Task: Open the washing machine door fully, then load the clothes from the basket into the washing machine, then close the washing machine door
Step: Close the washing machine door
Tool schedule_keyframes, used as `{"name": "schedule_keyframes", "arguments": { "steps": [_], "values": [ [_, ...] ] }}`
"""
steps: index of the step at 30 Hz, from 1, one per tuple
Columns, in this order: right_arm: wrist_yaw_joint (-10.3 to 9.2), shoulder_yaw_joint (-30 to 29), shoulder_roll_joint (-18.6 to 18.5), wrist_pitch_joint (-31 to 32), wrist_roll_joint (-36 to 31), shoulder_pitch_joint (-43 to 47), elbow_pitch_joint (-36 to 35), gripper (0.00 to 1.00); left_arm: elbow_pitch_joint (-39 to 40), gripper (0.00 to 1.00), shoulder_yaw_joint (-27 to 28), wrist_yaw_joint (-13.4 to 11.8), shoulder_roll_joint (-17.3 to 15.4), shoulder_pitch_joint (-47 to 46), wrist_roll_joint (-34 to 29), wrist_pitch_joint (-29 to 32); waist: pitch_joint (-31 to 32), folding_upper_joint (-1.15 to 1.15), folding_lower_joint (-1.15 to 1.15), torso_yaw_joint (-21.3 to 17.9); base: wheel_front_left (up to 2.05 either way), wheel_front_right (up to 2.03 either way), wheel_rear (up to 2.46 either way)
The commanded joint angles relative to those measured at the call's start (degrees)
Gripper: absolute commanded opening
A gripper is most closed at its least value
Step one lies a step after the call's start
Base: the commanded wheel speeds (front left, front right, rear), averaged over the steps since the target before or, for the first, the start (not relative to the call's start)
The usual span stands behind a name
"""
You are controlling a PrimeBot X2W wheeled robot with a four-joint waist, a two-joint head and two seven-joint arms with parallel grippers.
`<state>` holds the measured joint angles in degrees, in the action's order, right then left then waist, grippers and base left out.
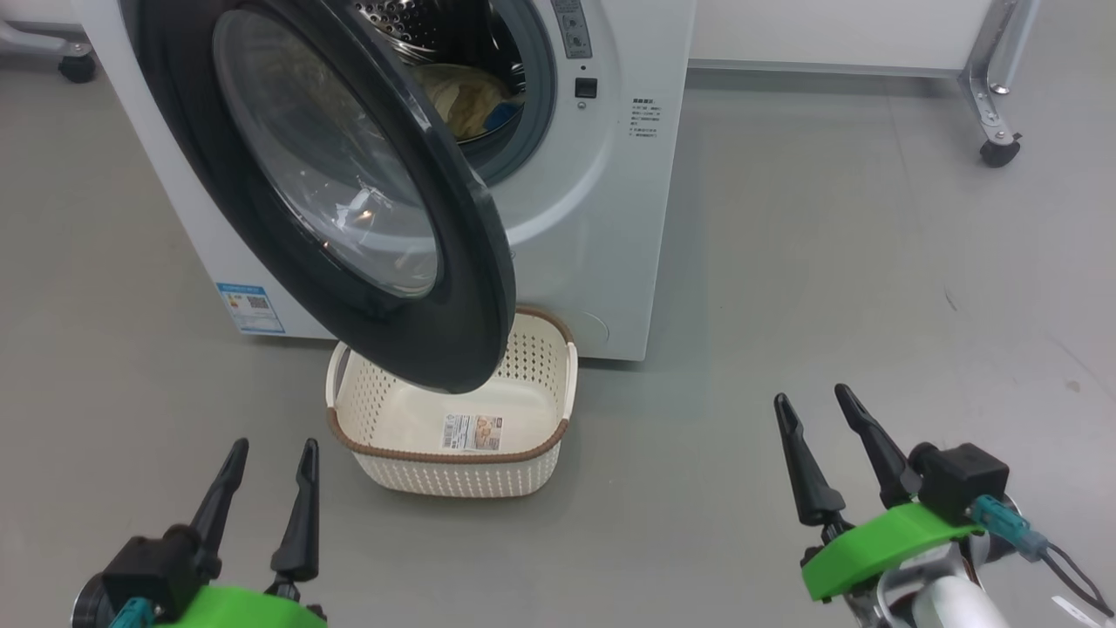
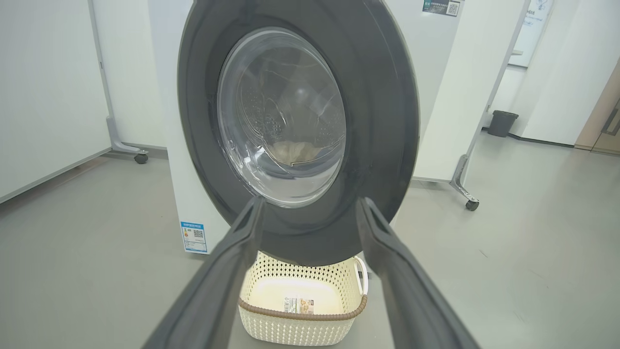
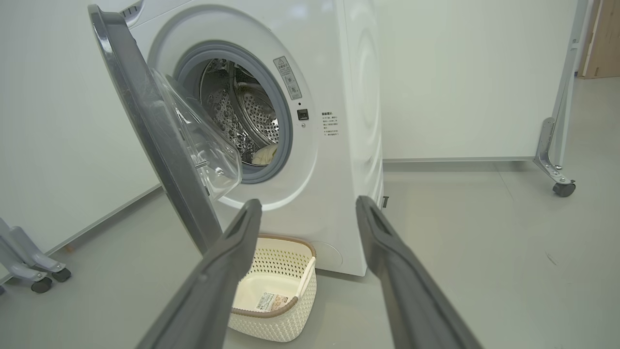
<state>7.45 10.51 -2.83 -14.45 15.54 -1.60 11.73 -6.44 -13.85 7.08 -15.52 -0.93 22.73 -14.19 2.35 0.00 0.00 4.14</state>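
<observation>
Pale yellow clothes (image 1: 462, 100) lie inside the big white washing machine (image 1: 602, 218). The cream perforated plastic basket (image 1: 453, 480) sits empty beneath the half-open glossy black round door (image 1: 349, 201). Left gripper (image 1: 275, 447) and right gripper (image 1: 810, 395) are spread wide, holding nothing. Best push the door's free right edge squarely until it latches.

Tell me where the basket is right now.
In the head view the basket sits on the floor at lower centre, in front of the washing machine, its back partly under the open washing machine door.

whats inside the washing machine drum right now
Pale yellow clothes with a blue piece lie low in the steel drum. The half-open door covers part of the opening, so the rest is hidden.
</observation>
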Motion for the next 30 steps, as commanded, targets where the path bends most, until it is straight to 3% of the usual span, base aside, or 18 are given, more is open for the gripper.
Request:
{"name": "schedule_keyframes", "arguments": {
  "steps": [1, 30],
  "values": [
    [0.03, 1.0, 0.0, -0.5, 0.0, -1.9, -1.6, 1.00, 1.9, 1.00, 3.1, 0.2, -0.6, -2.4, -0.8, -0.8, 0.0, 0.00, 0.00, 0.0, 0.00, 0.00, 0.00],
    [0.03, 0.9, 0.0, -0.5, -0.2, -1.8, -1.1, 1.00, 0.2, 1.00, 0.4, 0.4, -0.6, -2.5, -0.2, -0.8, -0.1, 0.00, 0.00, 0.5, 0.00, 0.00, 0.00]
  ]
}}
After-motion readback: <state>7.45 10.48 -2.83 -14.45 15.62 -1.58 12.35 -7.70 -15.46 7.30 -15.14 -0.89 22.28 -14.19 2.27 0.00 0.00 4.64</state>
